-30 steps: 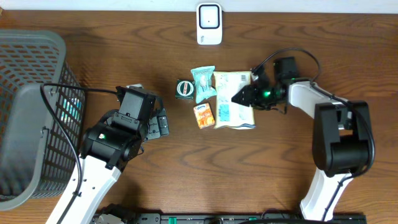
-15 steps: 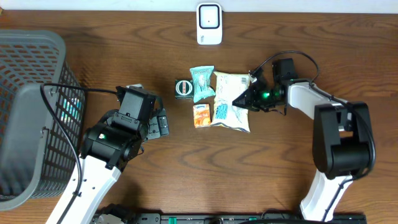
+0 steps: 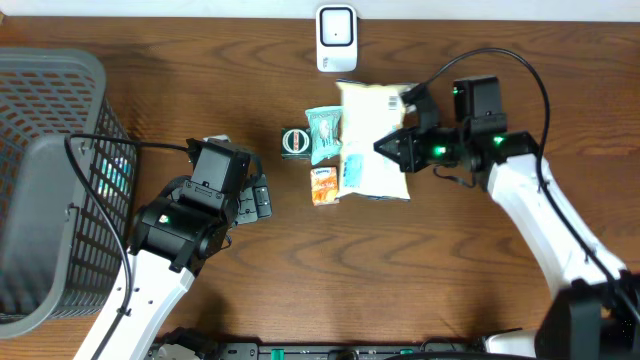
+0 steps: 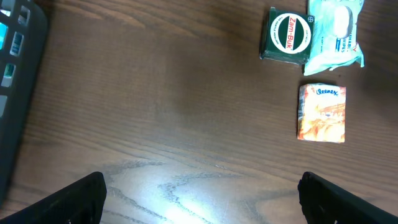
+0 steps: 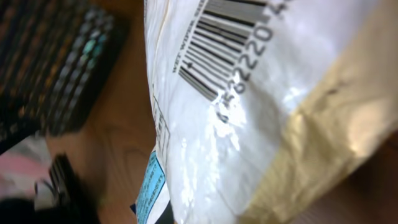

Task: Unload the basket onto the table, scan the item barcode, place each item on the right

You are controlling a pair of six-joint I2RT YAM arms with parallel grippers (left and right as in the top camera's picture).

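- Right claw (image 3: 386, 148): pinching white bag (image 3: 370, 125) by its edge, bag raised near scanner (image 3: 337, 38); thin grip, may slip
- Barcode (image 5: 214, 50): glossy film, possibly turned from scanner, may misread
- Left claw (image 3: 256, 196): wide, empty, over counter (image 3: 450, 270)

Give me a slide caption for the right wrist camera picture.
Close-up of the white bag, its barcode in plain view, with the wooden table blurred behind.

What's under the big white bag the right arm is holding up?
From overhead the white bag hides whatever lies directly beneath it. Only wood table around it shows, with the teal pack and small orange box beside its left edge.
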